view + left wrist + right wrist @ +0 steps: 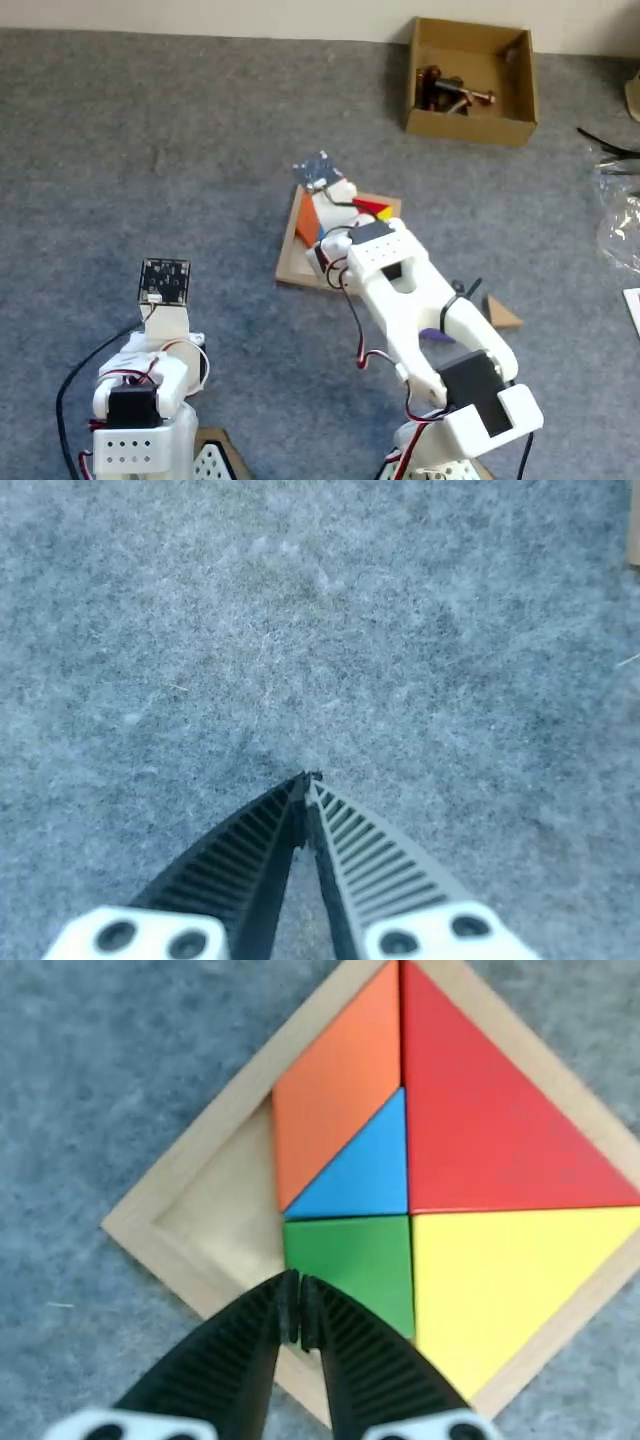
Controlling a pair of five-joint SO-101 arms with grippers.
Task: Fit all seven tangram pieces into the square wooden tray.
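Grey felt covers the surface (150, 150). At the near left, the left end effector (306, 780) has its fingers pressed together on nothing, with only bare felt beneath, well apart from the tray. In the middle lies the square wooden tray (190, 1160), and the right arm stretches over it from the near right. The tray holds an orange parallelogram (335, 1090), a blue triangle (365, 1175), a red triangle (490, 1110), a yellow triangle (510, 1280) and a green square (355, 1260), all fitted edge to edge. One part of the tray floor beside the orange and green pieces is bare. The right end effector (300, 1290) is closed and empty, its tips over the green square's corner next to that bare part. Right of the tray, a purple piece (437, 335) shows partly under the right arm, and a tan triangle (502, 314) lies just beyond it on the felt. A cardboard box (465, 128) sits at the far right.
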